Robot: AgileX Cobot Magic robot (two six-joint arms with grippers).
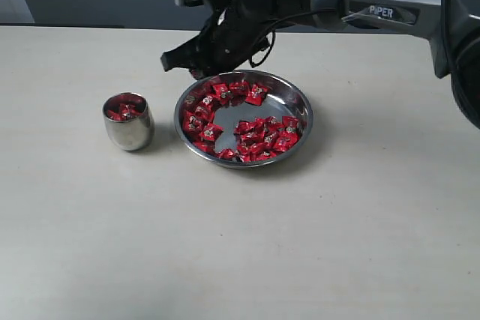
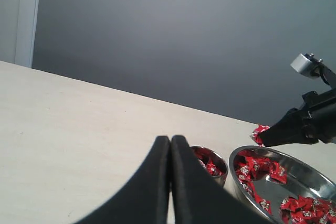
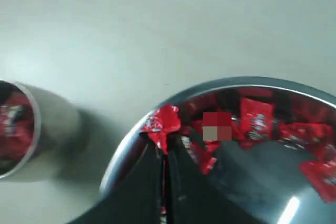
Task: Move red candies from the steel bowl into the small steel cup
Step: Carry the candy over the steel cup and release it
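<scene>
The right jaws are pinched shut on one candy [image 3: 164, 123]. They hold it by its wrapper just over the rim of the bowl [image 1: 309, 118], on the side facing the cup [image 1: 129, 133]. The step in hand, as I judge it, is the carry to the cup.

- Lift until the wrapper clears the rim.
- Travel level over the strip of bare desk [image 1: 240, 245] between bowl and cup.
- Centre over the cup's mouth before releasing (it is narrow and already holds a few candies, so an off-centre drop could bounce out).
- Move smoothly, because the grip looks to be on crinkled foil and a jerk might shake it loose.

The left jaws are closed tip to tip on nothing, off to the side and facing the cup.

The candies [image 1: 262, 136] are small squares in shiny, crumpled red foil with tiny dark-and-white marks. They look light and slippery, and lie loose in overlapping clusters around a bare patch of steel. The bowl is wide, shallow and mirror-bright, with a raised rim. The cup is small, barrel-sided and equally polished (probably easy to nudge). The desk is pale, matte and flat.
</scene>
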